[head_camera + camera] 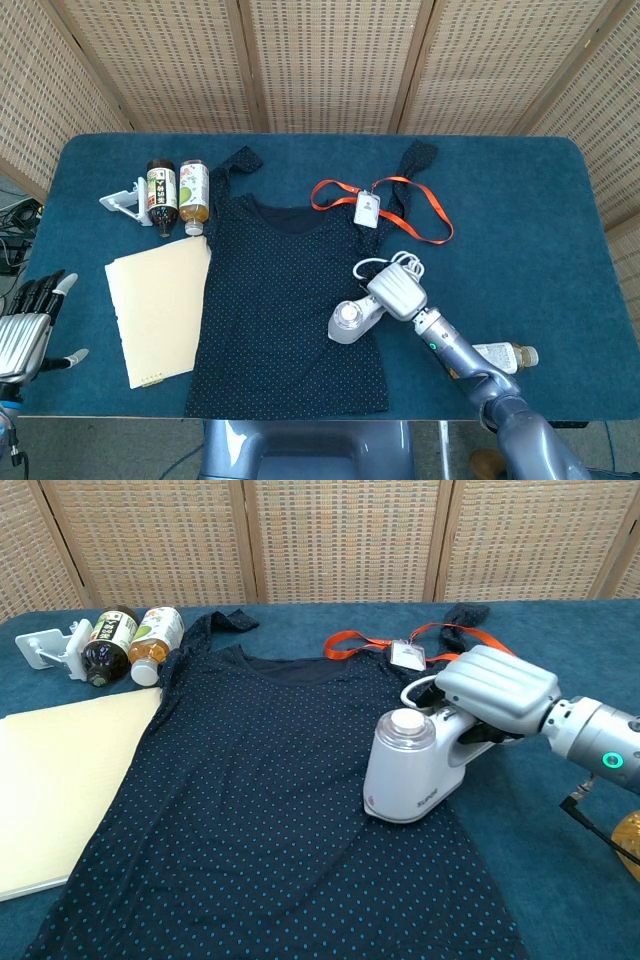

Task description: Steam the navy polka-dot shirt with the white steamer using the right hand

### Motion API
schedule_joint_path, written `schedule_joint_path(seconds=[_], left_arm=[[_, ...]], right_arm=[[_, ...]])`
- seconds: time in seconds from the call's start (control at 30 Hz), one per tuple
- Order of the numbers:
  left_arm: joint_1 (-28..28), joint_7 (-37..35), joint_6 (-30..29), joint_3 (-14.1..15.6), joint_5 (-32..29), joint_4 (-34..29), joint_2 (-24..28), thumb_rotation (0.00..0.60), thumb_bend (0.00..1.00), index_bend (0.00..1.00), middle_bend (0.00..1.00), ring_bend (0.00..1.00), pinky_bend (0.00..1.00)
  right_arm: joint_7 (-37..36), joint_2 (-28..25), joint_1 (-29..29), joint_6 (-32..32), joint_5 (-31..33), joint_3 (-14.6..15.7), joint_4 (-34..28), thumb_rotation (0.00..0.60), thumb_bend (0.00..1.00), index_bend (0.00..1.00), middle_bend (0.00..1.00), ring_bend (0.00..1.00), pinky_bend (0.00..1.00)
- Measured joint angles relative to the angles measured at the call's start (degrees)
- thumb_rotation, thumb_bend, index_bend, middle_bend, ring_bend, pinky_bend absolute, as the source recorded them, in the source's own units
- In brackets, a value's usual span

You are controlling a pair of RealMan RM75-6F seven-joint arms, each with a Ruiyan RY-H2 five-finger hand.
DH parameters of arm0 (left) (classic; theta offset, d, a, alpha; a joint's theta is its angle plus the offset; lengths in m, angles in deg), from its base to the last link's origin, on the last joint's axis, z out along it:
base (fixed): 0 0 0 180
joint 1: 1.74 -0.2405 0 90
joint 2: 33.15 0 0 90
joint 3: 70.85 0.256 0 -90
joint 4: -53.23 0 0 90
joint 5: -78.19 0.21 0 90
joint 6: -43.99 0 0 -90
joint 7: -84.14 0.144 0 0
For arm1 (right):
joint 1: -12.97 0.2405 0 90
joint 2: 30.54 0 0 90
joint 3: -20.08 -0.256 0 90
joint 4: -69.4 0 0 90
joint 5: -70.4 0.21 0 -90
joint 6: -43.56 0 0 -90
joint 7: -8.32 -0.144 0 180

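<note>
Right robot hand [497, 688] is wrapped around the white handheld steamer [412, 765], moving over the navy polka-dot shirt's [250, 810] right edge. Left robot hand [28, 325] hangs off the blue tabletop [520, 220], fingers spread, holding nothing.

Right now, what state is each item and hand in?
Shirt: spread flat on the table.
Steamer: upright at the shirt's edge.
Right hand: grips the steamer handle.
Left hand: empty, fingers apart.
Three bottles: lying down.
</note>
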Motion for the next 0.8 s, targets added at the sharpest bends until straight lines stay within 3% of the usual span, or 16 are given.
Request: schedule_joint_path(seconds=[0.4,0.8], left_arm=[[-0.6,-0.4,-1.3,0.2,0.6,-0.3,0.2,0.600,0.00,0.00,0.00,0.00,0.00],[-0.5,-0.8,-1.3,0.2,0.7,-0.2,0.3,0.600,0.00,0.00,0.00,0.00,0.00]], right_arm=[[0.6,2.3,-0.6,5.1,-6.4,5.4,0.4,0.600,1.00,0.86,0.70,0.80,1.00],[3.2,3.5,-0.2,9.6,-11.7,9.5,-5.9,0.600,1.00,0.86,0.70,0.80,1.00]])
